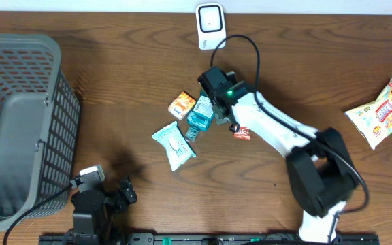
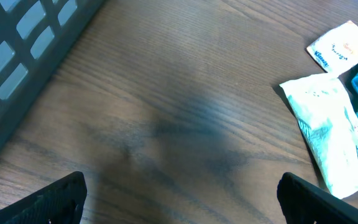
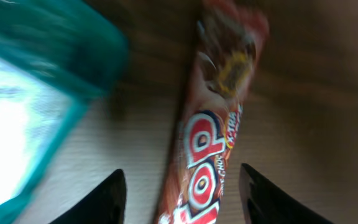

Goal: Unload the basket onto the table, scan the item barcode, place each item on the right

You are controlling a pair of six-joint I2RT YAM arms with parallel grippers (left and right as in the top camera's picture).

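My right jaws stand open astride the red chocolate bar [image 3: 219,99], flat on the tabletop just beside the teal bottle [image 3: 36,81]; I should centre, sink, and pinch its narrow width without snagging that bottle, then show it to the scanner [image 1: 209,24].

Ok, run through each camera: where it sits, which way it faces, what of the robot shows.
Overhead: above the table, looking down; left arm and right arm show, plus basket and scanner.
Left wrist: on the left arm, low over bare wood; left hand's open fingertips at bottom corners.
Right wrist: close above the red snack bar; right hand's fingertips frame it.
Shared: white tissue pack shows overhead and left wrist.
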